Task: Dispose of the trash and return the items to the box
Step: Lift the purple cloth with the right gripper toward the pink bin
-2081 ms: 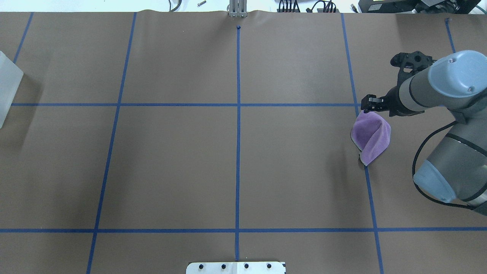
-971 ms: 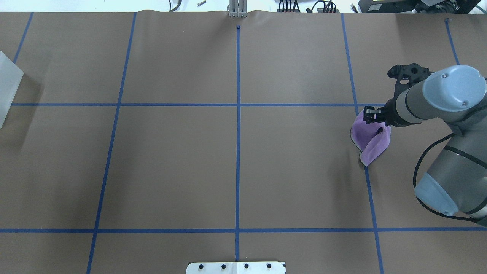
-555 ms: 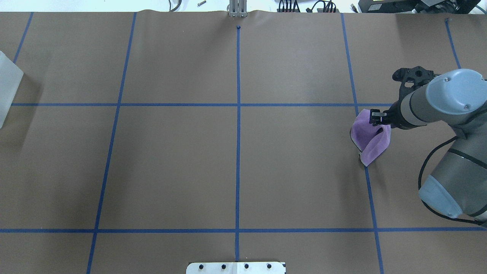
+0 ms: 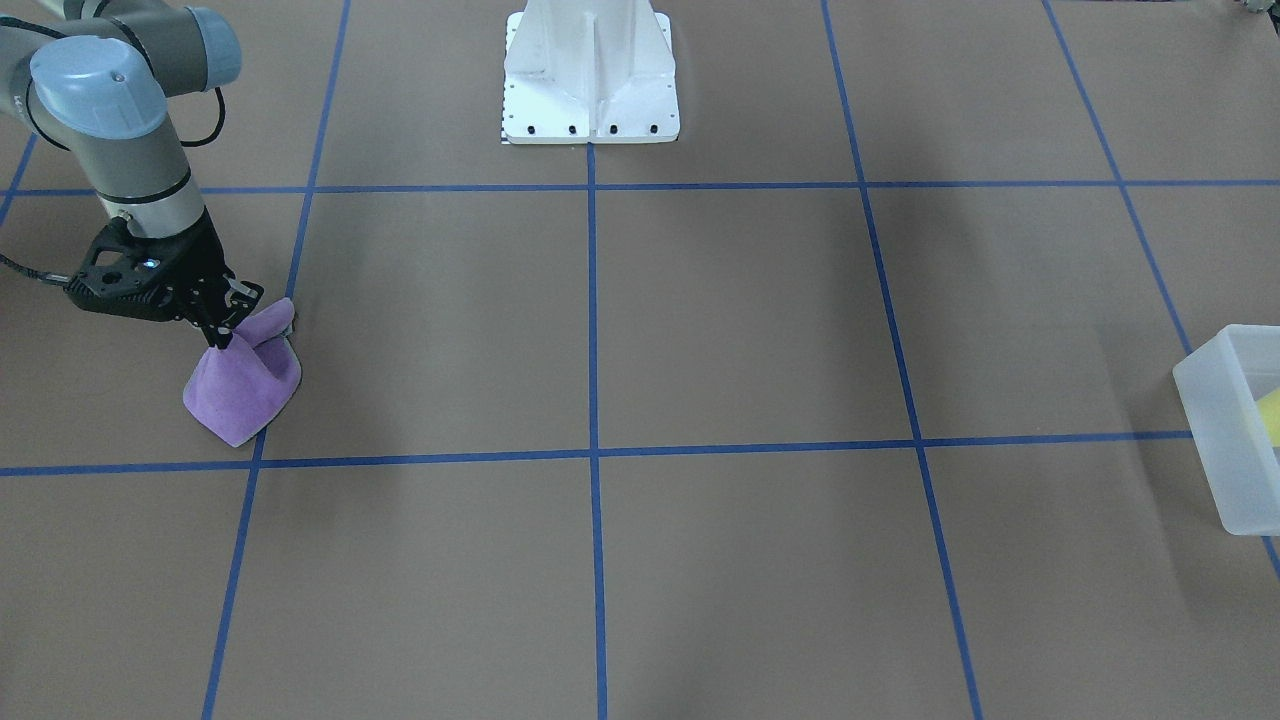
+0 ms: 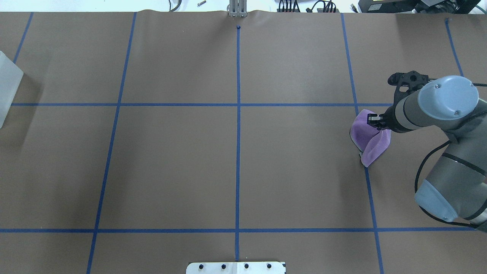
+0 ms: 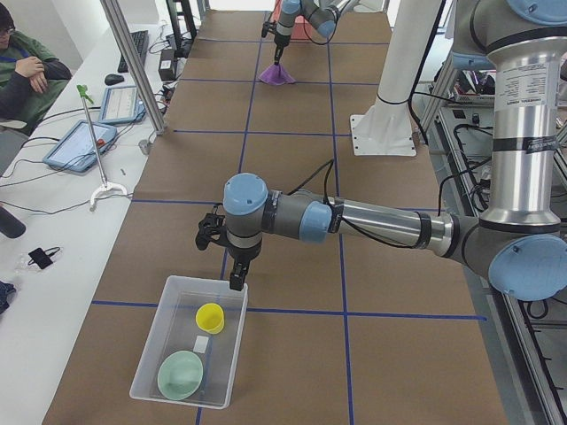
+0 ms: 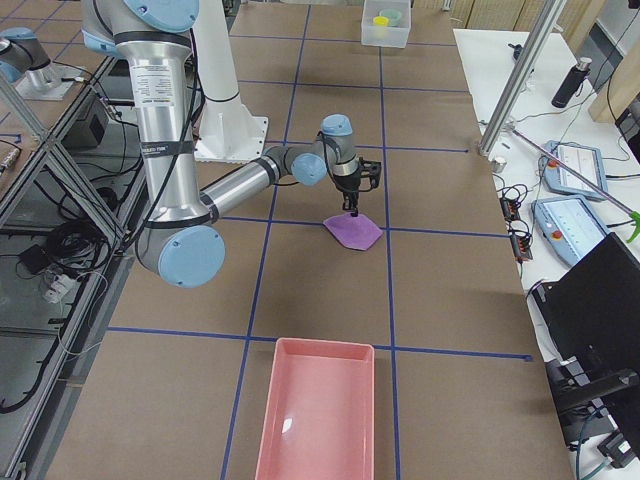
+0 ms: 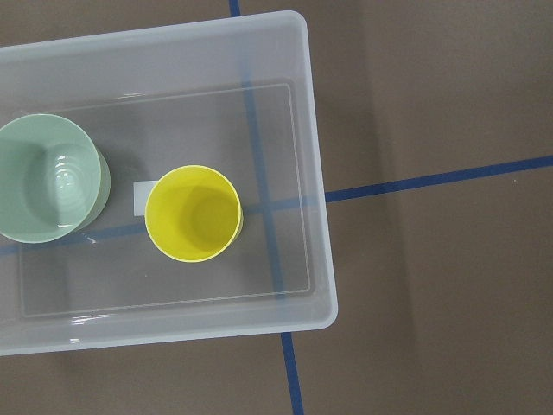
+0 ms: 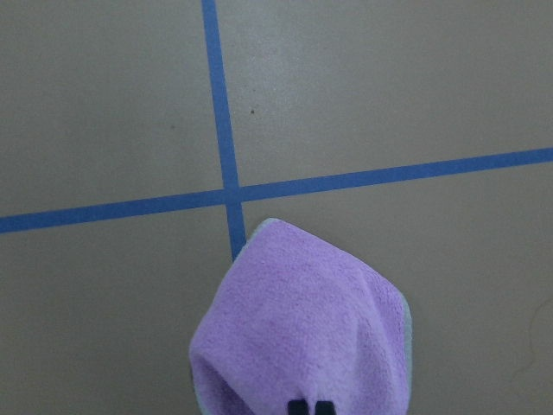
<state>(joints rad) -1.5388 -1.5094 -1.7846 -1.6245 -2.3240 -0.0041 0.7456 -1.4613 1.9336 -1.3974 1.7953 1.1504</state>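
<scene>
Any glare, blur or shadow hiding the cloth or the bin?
Right wrist view: purple cloth sharp, evenly lit, cropped at the bottom edge. Left wrist view: box, yellow cup and green bowl in focus, only faint glints on the plastic. Front-facing view: soft broad shadows on the table.

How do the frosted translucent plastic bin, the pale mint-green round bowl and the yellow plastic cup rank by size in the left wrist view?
1. Frosted translucent plastic bin
2. Pale mint-green round bowl, slightly cropped at the edge
3. Yellow plastic cup, a little narrower
</scene>
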